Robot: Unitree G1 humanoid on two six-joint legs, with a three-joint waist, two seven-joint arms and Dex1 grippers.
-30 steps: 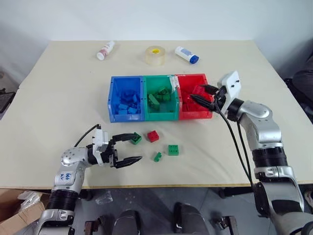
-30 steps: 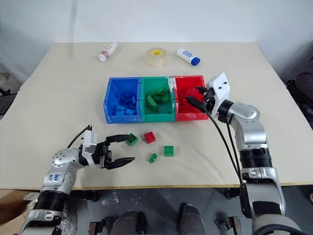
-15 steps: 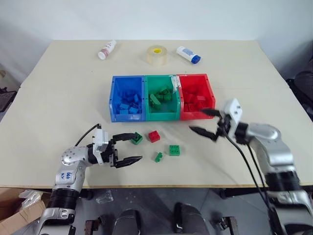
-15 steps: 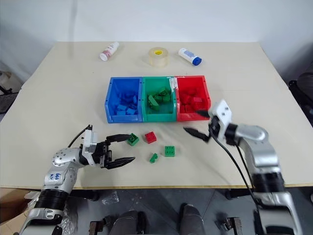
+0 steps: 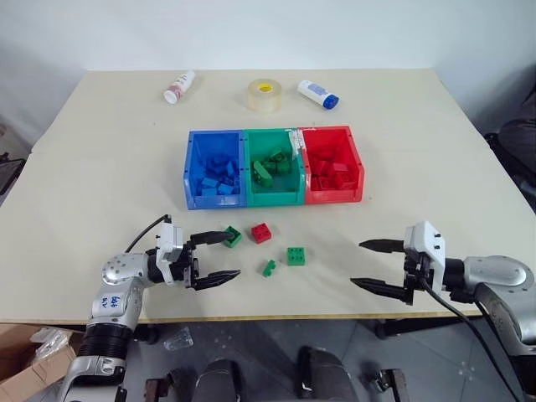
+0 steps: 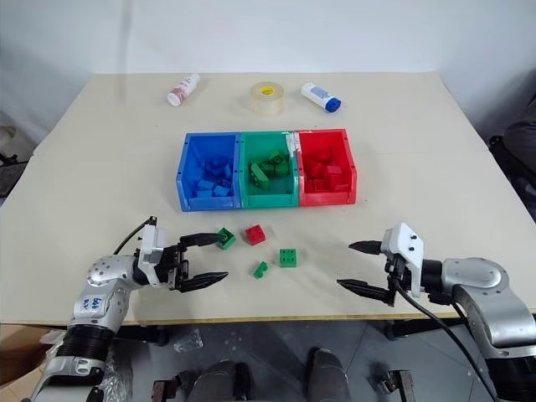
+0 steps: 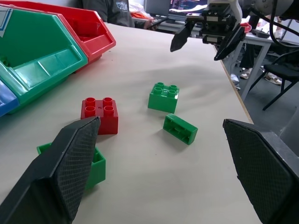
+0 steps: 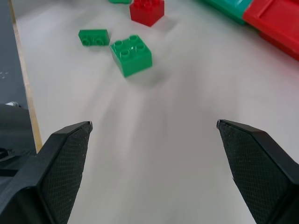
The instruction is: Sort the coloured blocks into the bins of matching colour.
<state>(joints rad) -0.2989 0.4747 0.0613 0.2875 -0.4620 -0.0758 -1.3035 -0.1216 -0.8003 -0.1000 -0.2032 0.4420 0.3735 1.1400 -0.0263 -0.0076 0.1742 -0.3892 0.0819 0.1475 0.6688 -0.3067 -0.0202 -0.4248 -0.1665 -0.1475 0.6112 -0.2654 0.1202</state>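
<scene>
Right gripper (image 5: 373, 265) has withdrawn from the red bin (image 5: 358, 164), fingers spread and empty, apparently after dropping a block; left gripper (image 5: 223, 256) fingers spread beside a green block (image 5: 233, 237).

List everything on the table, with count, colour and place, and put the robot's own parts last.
table: one, beige, under everything.
bins: three in a row mid-table, blue bin, green bin, red bin, each holding blocks of its own colour.
loose green blocks: three, near the front edge.
loose red block: one, in front of the green bin.
tape roll: one, clear with yellow core, far edge.
white bottles: two, either side of the tape.
left hand: open, beside a green block.
right hand: open, front right, empty.
</scene>
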